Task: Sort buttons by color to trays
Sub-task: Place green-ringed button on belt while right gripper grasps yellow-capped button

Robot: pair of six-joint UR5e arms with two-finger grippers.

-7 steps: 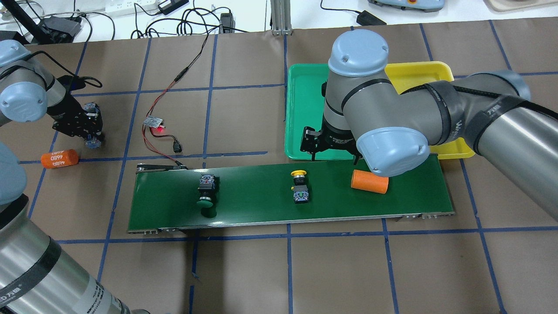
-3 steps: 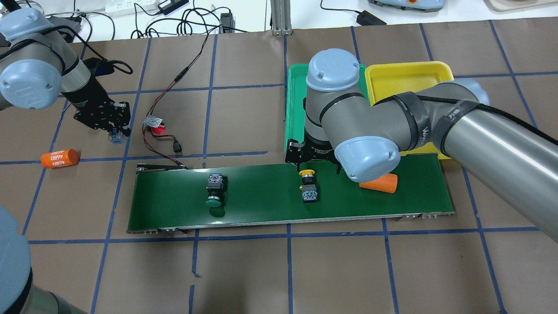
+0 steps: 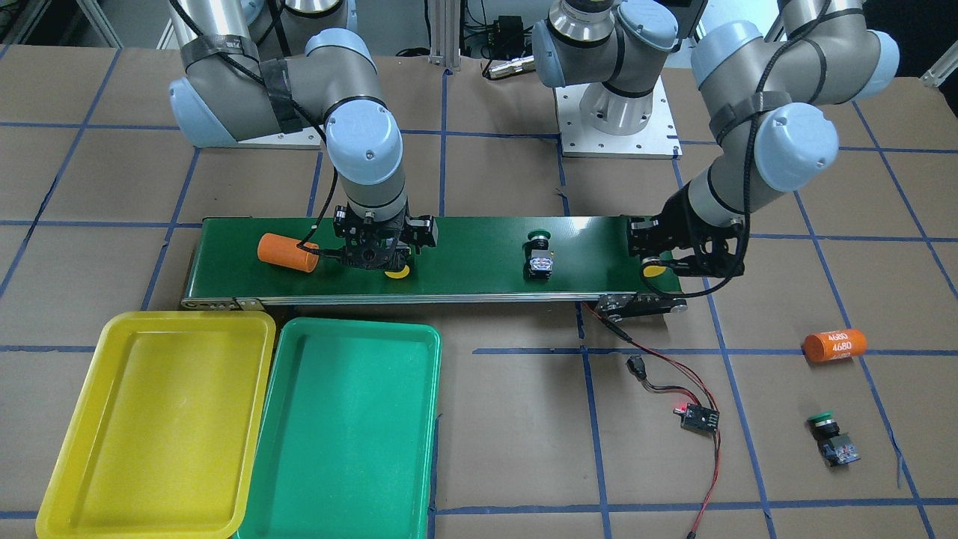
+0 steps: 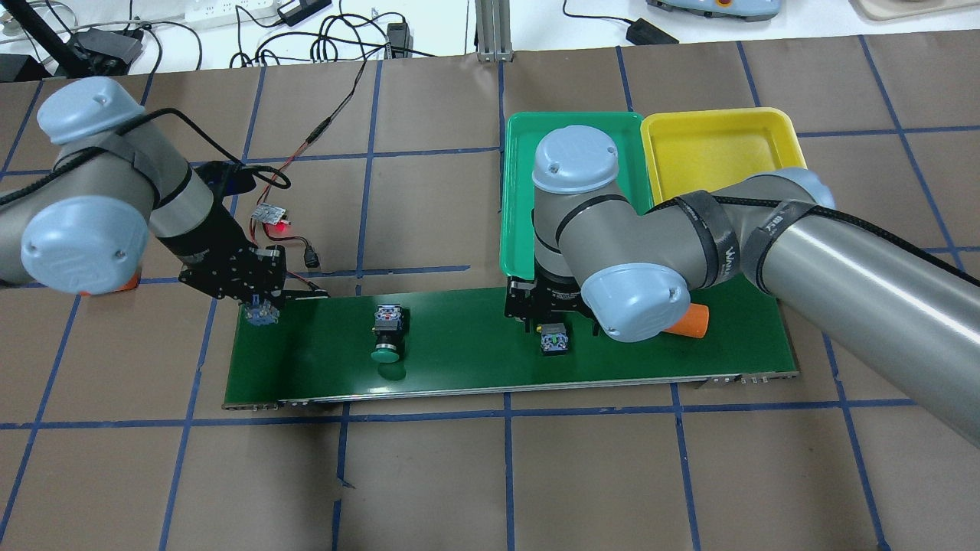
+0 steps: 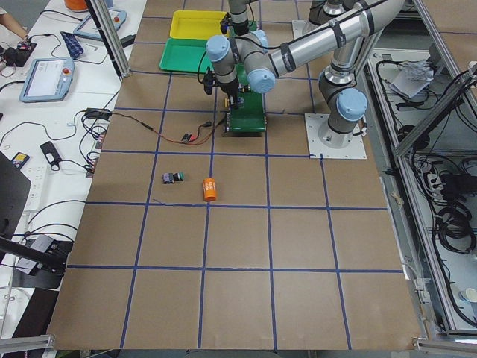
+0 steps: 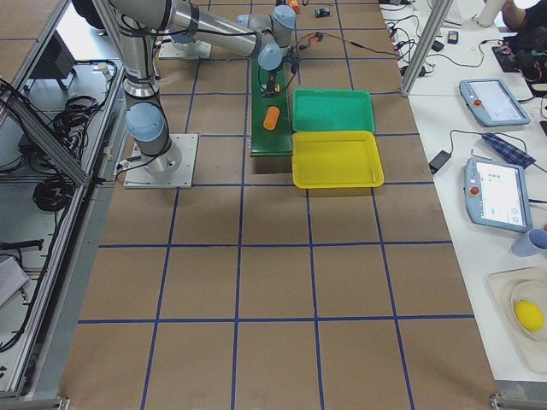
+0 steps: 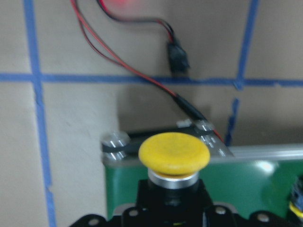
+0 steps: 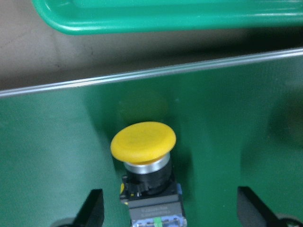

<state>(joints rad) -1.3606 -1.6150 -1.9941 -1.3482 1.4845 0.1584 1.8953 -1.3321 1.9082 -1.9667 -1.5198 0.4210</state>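
Clamped between the closed fingers of the left gripper point(image 4: 259, 304), over the belt's point(image 4: 459, 367) end on the robot's left: a yellow button point(image 7: 174, 153), cap pointing away from the wrist. Not touching the belt.

Low over the belt's right half, near the edge facing the trays: the right gripper point(image 3: 376, 260), fingers point(image 8: 93, 208) spread wide, one on either side of the other yellow button point(image 8: 143, 142) and clear of it. Lying on the belt, cap toward the green tray point(image 3: 344, 449).

Just beside the right gripper, toward the belt's right end: an orange cylinder point(image 3: 287, 252).

Between the two grippers, on the belt: a green button point(image 4: 387, 337), cap toward the robot-side edge.

Off the belt, on the surface beyond its left end: a second orange cylinder point(image 3: 834, 346) and a second green button point(image 3: 832, 438).

Beside the green tray, on the robot's right: the yellow tray point(image 3: 150, 427).
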